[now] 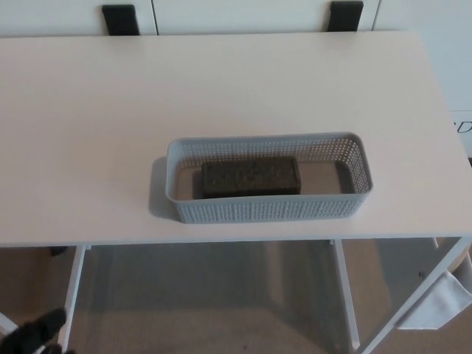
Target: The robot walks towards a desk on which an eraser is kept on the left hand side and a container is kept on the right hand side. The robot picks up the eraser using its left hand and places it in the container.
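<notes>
With the eraser (pixel 251 178) lying inside the basket (pixel 269 210) at mid-frame on the bench (pixel 88 133), placement appears complete; left hand (pixel 33 338), bottom-left corner, finger state undeterminable; nothing apparently remains.

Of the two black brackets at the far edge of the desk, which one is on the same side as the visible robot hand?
The left black bracket, at the desk's far edge. The left hand shows at the lower left; the other bracket is far right.
</notes>
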Tool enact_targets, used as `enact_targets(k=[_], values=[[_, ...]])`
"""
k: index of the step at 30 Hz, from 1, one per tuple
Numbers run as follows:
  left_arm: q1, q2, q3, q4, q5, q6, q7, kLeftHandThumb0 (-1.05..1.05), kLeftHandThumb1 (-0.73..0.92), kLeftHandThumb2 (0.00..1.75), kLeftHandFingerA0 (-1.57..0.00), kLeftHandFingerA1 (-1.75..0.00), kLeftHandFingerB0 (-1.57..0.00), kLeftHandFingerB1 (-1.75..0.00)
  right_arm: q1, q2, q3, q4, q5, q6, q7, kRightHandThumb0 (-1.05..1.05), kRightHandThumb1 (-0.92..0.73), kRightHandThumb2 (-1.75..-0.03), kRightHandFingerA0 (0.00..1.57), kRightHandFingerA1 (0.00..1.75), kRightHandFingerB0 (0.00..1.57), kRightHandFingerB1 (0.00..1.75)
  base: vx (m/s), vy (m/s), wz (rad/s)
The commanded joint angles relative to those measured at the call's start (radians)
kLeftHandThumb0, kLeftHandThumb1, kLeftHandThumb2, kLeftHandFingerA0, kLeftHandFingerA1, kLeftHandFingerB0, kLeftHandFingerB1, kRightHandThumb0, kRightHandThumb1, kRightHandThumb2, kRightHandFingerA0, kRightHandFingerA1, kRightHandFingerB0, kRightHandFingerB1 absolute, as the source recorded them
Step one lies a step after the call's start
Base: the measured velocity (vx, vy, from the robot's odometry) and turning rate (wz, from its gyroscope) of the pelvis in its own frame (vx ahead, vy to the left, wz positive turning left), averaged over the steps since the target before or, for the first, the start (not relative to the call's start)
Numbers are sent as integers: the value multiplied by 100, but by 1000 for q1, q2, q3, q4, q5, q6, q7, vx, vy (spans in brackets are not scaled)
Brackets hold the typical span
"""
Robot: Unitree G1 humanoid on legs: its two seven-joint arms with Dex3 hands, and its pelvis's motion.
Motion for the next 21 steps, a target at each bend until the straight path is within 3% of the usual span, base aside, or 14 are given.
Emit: enact_targets(k=[1, 5, 6, 9, 10, 21], values=[[-13, -31, -29, 381, 170, -377, 289, -88, 63, 98, 0, -10, 0, -5, 29, 71, -124, 44, 107, -132, -118, -67, -50, -84, 20, 57, 13, 48, 0, 0, 0], [-25, -9, -47, 410, 167, -386, 265, -96, 68, 100, 0, -2, 0, 0, 22, 96, -151, 54, 122, -156, -119, -68, -48, -84, 16, 57, 8, 48, 0, 0, 0], [-32, -7, -52, 416, 167, -389, 265, -96, 68, 100, 0, -2, 0, 0, 17, 101, -162, 57, 131, -158, -115, -39, -40, -98, 3, 54, 0, 52, 0, 0, 0], [-40, 3, -66, 434, 170, -405, 264, -97, 69, 102, 0, -3, 0, 0, 11, 105, -171, 64, 117, -161, -121, -39, -41, -99, 2, 53, 0, 52, 0, 0, 0], [-40, 6, -70, 436, 171, -410, 265, -97, 70, 102, 0, -3, 0, 0, 11, 106, -174, 64, 117, -160, -121, -69, -50, -82, 12, 55, 6, 47, 0, 0, 0], [-72, 33, -107, 501, 176, -471, 263, -101, 81, 112, 0, -4, 0, 0, -13, 112, -195, 68, 102, -151, -118, -72, -48, -84, 14, 57, 7, 49, 0, 0, 0]])
